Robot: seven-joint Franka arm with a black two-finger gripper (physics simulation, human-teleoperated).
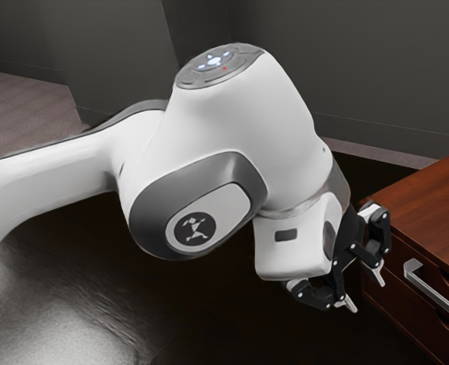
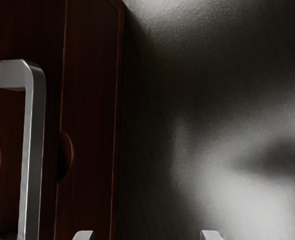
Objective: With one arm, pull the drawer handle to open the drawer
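A dark red wooden cabinet (image 1: pixel 430 198) stands at the exterior view's right edge. Its drawer front (image 1: pixel 407 304) carries a silver bar handle (image 1: pixel 431 287). My black gripper (image 1: pixel 365 291) hangs just off the cabinet's near corner, a short gap away from the handle, and it is open with nothing between its fingers. In the wrist view the handle (image 2: pixel 30 150) runs along the drawer front (image 2: pixel 87 125), off to one side of my gripper (image 2: pixel 146 236). Two pale fingertips (image 2: pixel 82 235) show wide apart, one over the drawer's edge, the other over the tabletop.
The dark glossy tabletop (image 1: pixel 95 304) spreads under the arm and beside the cabinet, with my hand's shadow on it (image 2: pixel 267 155). Grey walls (image 1: pixel 377 68) rise behind. The white arm (image 1: pixel 224 152) takes up the middle of the exterior view.
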